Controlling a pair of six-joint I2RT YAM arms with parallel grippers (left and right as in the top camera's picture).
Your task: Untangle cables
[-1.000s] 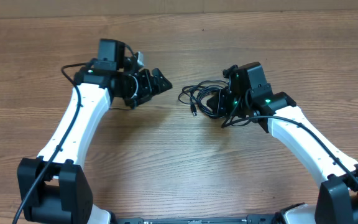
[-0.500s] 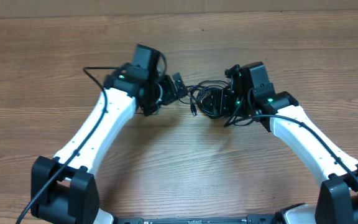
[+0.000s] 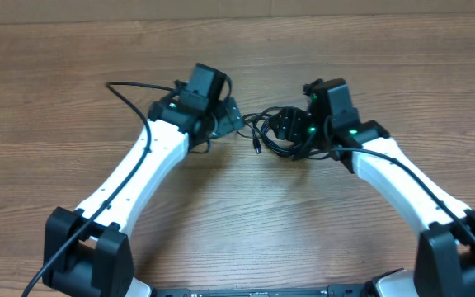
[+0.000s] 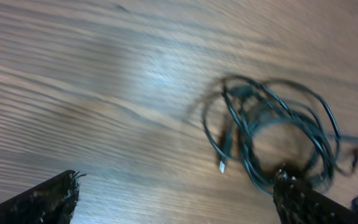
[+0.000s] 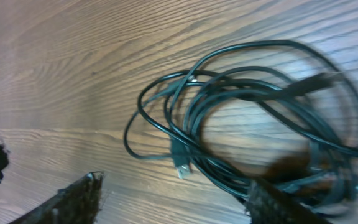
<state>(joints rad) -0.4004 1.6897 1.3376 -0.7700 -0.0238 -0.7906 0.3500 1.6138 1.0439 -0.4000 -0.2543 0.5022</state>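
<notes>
The cables [image 3: 262, 132] lie as one small coiled black bundle on the wooden table, between my two grippers. In the left wrist view the bundle [image 4: 272, 124] sits ahead and to the right, with a small plug end [image 4: 222, 166] pointing toward me. My left gripper [image 3: 236, 115] [image 4: 176, 202] is open just left of the bundle, its right finger [image 4: 303, 199] at the coil's near edge. My right gripper [image 3: 291, 130] [image 5: 179, 202] is open over the bundle's right side. Its right finger [image 5: 284, 202] overlaps strands of the coil [image 5: 247, 112], and nothing is pinched.
The wooden table [image 3: 246, 214] spreads all around the bundle. My left arm's own thick black cable [image 3: 126, 89] arcs out behind its wrist. The table's far edge [image 3: 237, 16] runs along the top of the overhead view.
My left arm has swung right, up to the bundle's left edge, and its jaws have widened. My right gripper has gone from shut to open and shifted slightly farther back.
</notes>
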